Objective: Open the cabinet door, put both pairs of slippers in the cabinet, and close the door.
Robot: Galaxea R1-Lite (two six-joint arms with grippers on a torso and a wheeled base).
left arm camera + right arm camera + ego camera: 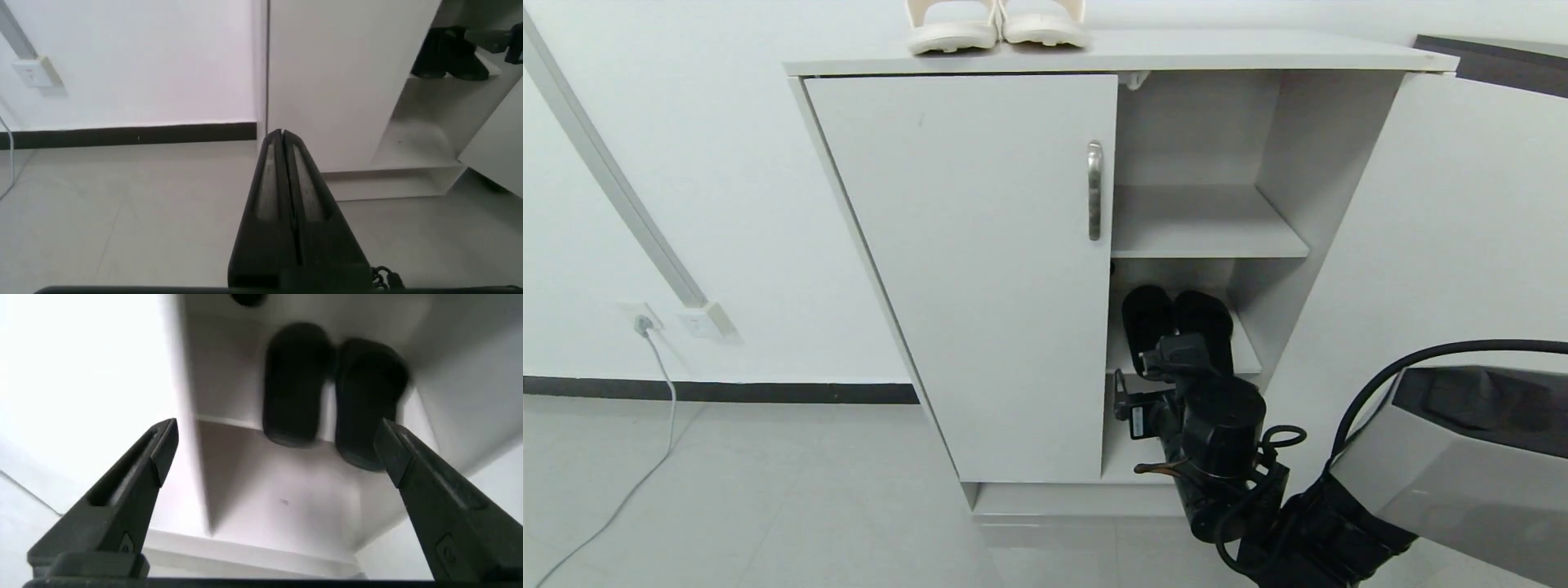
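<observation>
A pair of black slippers (pixel 1176 318) (pixel 335 392) (pixel 449 53) lies side by side on the middle shelf of the white cabinet (pixel 1258 53). On the cabinet's top stands a pair of white slippers (pixel 996 28). The cabinet's right door (pixel 1445 229) is swung wide open, while the left door (pixel 964 269) with its metal handle (pixel 1094 190) is closed. My right gripper (pixel 1176 359) (pixel 276 431) is open just in front of the black slippers, holding nothing. Low above the floor, left of the cabinet, my left gripper (pixel 282 139) is shut and empty.
The upper shelf (pixel 1201 224) and the bottom compartment (pixel 417 147) are bare. A wall socket (pixel 645 322) with a grey cable (pixel 662 457) trailing over the floor sits at the left. Open grey floor (pixel 768 490) lies in front of the cabinet.
</observation>
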